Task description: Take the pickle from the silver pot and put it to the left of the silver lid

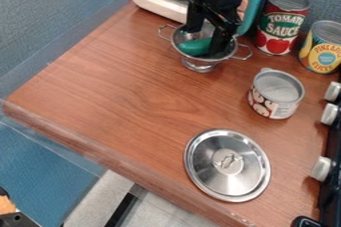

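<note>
The black gripper (204, 41) hangs over the silver pot (202, 63) near the top of the camera view, its two fingers apart and reaching down into the bowl. The green pickle (194, 47) lies inside the pot at the near left, close to the fingers; its right end is hidden behind the right finger. The round silver lid (227, 182) lies flat on the counter at the lower right, handle up.
An open small can (275, 94) stands right of the pot on the wooden counter (113, 91). Behind are a tomato sauce can (279, 24), a pineapple can (323, 49) and a teal-and-white toy box (152, 1). White stove knobs (321, 169) line the right edge.
</note>
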`<state>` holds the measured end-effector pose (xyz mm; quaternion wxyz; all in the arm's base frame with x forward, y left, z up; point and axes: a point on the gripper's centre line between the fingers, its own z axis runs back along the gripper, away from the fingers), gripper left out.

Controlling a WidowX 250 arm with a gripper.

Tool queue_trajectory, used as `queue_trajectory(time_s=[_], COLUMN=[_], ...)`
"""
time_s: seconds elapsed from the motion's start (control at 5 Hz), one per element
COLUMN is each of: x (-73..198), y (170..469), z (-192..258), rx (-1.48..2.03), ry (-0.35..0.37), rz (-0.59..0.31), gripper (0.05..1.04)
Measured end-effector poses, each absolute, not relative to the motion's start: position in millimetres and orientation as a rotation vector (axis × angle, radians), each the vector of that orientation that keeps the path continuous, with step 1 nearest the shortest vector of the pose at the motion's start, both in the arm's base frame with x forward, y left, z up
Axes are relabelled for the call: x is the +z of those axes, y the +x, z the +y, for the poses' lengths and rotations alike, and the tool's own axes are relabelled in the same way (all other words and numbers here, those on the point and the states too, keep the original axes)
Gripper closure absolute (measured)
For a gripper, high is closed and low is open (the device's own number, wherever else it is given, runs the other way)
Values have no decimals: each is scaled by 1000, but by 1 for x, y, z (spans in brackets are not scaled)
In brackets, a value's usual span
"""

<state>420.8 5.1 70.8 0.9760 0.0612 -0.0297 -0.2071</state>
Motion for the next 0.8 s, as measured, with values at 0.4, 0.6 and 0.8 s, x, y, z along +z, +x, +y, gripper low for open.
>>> queue_trajectory(time_s=[0.4, 0.6, 0.8], x=[55, 53, 54], y=[423, 421, 413], z=[4, 4, 0], rx=[-400, -402, -408], ry=[127, 130, 117], rz=[-22, -19, -27], gripper=[430, 618, 620])
